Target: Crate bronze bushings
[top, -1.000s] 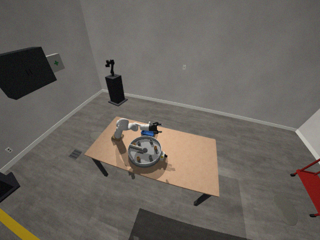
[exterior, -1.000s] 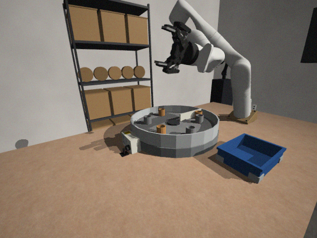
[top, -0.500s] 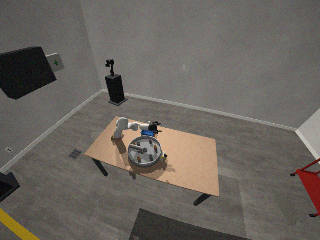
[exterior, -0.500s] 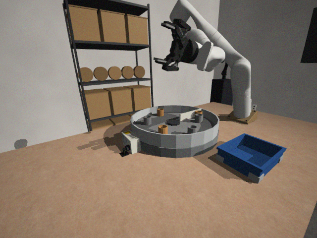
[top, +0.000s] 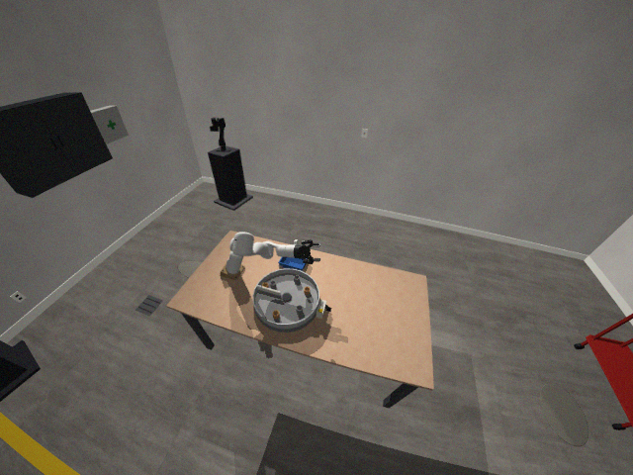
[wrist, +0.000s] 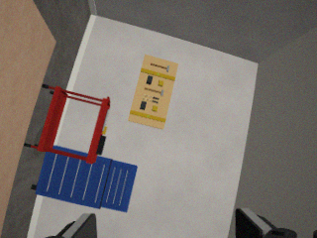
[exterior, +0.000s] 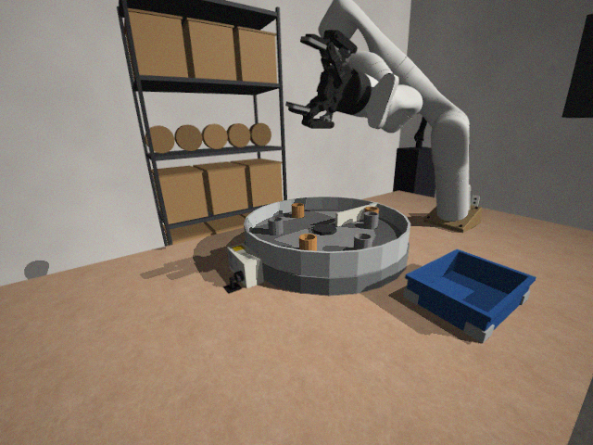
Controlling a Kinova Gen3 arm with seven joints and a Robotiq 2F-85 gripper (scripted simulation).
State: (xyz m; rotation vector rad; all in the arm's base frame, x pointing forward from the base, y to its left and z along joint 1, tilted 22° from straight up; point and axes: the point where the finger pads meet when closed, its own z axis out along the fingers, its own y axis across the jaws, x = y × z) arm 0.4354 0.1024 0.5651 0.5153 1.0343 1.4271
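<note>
Hanging above the surface (top: 378, 317) (exterior: 287, 363), the fingers (top: 317, 252) (exterior: 299, 74) were spread wide and held nothing, tipped sideways rather than down, perhaps to stay out of the way while the turning table (top: 259, 319) (exterior: 330, 268) moved. The three bronze bushings (top: 276, 315) (exterior: 308, 242) stood upright inside its rim, mixed among three steel ones (top: 299, 310) (exterior: 276, 226), so each would need picking singly. The blue crate (top: 292, 263) (exterior: 455, 298) sat just beside it, towards the long edge nearer the arm's reach, likely for short carries; no bushing showed in it.

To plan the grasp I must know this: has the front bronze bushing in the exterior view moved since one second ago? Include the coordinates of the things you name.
Yes, slightly: the front bronze bushing (top: 307, 292) (exterior: 308, 243) has shifted rightward in the exterior view, away from the fixed white box (top: 321, 308) (exterior: 249, 270).
</note>
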